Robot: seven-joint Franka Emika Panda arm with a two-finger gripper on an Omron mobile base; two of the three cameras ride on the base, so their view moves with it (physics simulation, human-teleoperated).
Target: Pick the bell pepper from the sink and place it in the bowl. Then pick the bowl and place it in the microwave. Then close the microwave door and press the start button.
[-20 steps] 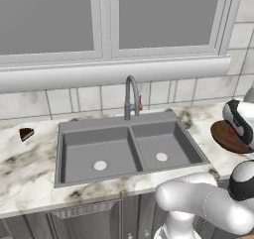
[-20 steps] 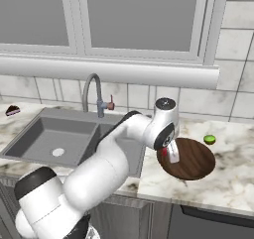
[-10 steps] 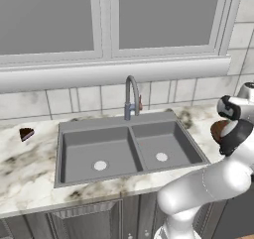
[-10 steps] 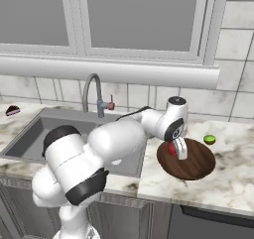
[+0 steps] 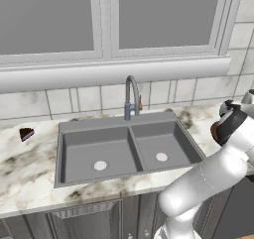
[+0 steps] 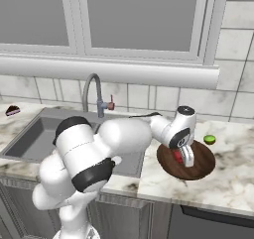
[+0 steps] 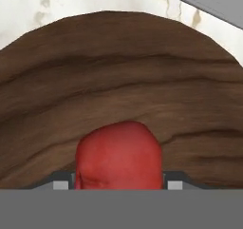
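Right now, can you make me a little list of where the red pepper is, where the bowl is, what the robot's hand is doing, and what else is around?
bell pepper: between the gripper's fingers, over the bowl
bowl: on the marble counter, right of the sink
gripper: closed on the pepper, pointing down into the bowl
sink: both basins empty, faucet behind
small green thing: on the counter just behind the bowl
dark wedge: on the counter left of the sink
task step: pepper not yet let go
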